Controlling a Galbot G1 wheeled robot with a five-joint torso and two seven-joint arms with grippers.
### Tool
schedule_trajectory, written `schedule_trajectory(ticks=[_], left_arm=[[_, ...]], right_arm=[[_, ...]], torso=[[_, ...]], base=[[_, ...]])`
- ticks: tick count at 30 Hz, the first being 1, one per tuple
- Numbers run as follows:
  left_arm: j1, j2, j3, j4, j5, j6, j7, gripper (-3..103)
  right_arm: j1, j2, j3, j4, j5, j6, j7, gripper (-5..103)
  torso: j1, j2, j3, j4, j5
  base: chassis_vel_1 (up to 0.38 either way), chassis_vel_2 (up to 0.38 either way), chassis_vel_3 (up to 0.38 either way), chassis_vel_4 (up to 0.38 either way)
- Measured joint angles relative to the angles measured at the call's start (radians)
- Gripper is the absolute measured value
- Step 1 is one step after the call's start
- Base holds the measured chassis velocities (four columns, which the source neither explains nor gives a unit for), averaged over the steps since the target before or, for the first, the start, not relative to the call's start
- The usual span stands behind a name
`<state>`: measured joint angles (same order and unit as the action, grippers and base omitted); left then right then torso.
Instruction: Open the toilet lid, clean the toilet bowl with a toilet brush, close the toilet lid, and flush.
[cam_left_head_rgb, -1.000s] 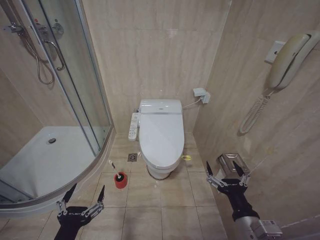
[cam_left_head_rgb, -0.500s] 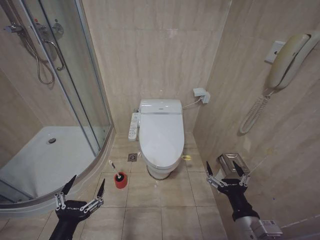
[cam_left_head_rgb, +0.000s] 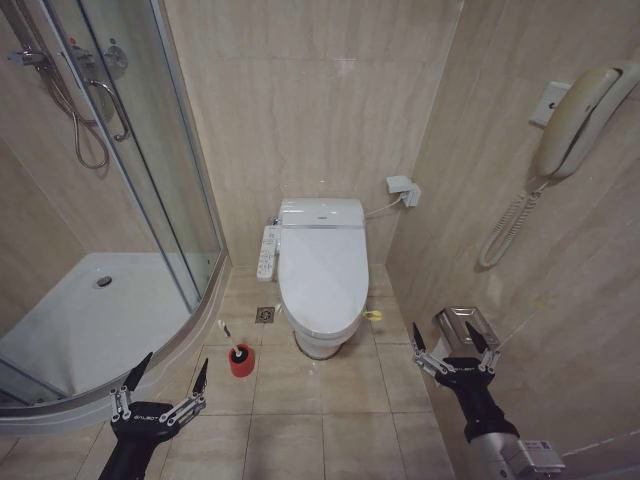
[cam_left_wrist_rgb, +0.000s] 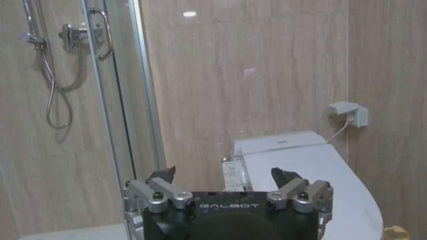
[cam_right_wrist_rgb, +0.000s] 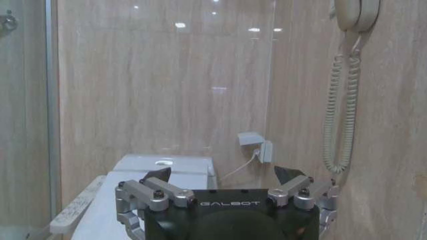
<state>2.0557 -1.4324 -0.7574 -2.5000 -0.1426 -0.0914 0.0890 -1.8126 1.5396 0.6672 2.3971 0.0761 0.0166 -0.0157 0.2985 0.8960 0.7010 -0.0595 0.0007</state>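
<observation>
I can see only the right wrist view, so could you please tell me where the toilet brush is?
Observer: The toilet brush stands in its red holder on the floor, on the robot's left of the toilet bowl.
Operator: Thank you. Is the lid down?
Observer: Yes, the toilet lid lies flat and closed, with a yellow-green strap loop at its edge.
Operator: And where is the left gripper?
Observer: The left gripper hangs open, low beside the shower tray, nearer the robot than the brush, holding nothing. The right gripper is open too.
</observation>
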Motion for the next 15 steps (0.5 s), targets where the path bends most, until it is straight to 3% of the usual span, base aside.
schedule_trajectory(ticks=[15], left_arm=[[0.001, 0.0, 0.001, 0.0, 0.0, 0.001, -0.001, 97]], right_arm=[[0.0, 0.0, 0.0, 0.0, 0.0, 0.0, 0.0, 100]], torso=[[0.0, 0.0, 0.0, 0.0, 0.0]], base=[[0.0, 0.0, 0.0, 0.0]])
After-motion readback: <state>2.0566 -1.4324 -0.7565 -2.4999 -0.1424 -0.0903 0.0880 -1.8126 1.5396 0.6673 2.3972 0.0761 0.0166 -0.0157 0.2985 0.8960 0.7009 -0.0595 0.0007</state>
